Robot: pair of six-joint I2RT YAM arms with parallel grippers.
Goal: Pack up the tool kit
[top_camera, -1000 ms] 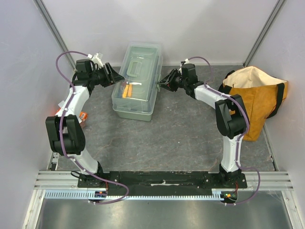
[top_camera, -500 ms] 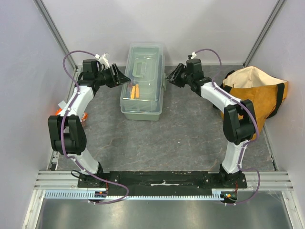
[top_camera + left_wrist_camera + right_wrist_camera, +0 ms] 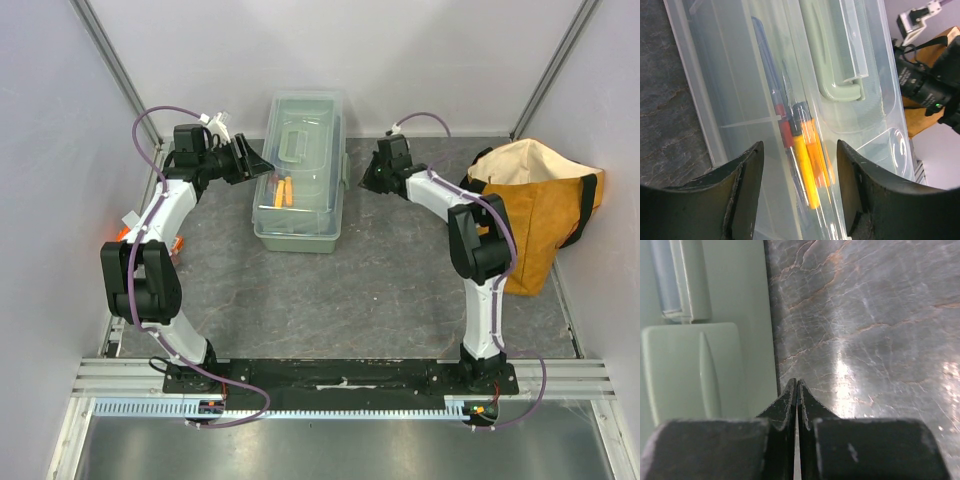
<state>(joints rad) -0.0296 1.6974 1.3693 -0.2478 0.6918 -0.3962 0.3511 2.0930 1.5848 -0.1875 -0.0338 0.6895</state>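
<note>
Toolbox: the pale green rectangular plastic toolbox [image 3: 298, 215] is sitting on the dark grey marbled counter [image 3: 390, 280], toward the far middle, between the two arms.
Lid: the translucent lid [image 3: 740, 75] is lying on top of the box, with its pale green handle [image 3: 832, 65] folded flat.
Tools: hand tools with red, yellow and orange handles [image 3: 807, 165] are lying inside and showing through the lid; their exact kinds cannot be told.
Left end effector [image 3: 799, 152]: it is hanging just beside the toolbox's left side with its fingers [image 3: 745, 175] spread wide, released and gripping nothing.
Right end effector [image 3: 797, 384]: it is pointing down at bare counter just beside the toolbox's right wall, near a pale green latch [image 3: 690, 370]; its fingers are pressing together, clenched on nothing.
Bag: an orange-tan fabric bag with black straps [image 3: 545, 205] is standing at the counter's right edge, well apart from the toolbox.
</note>
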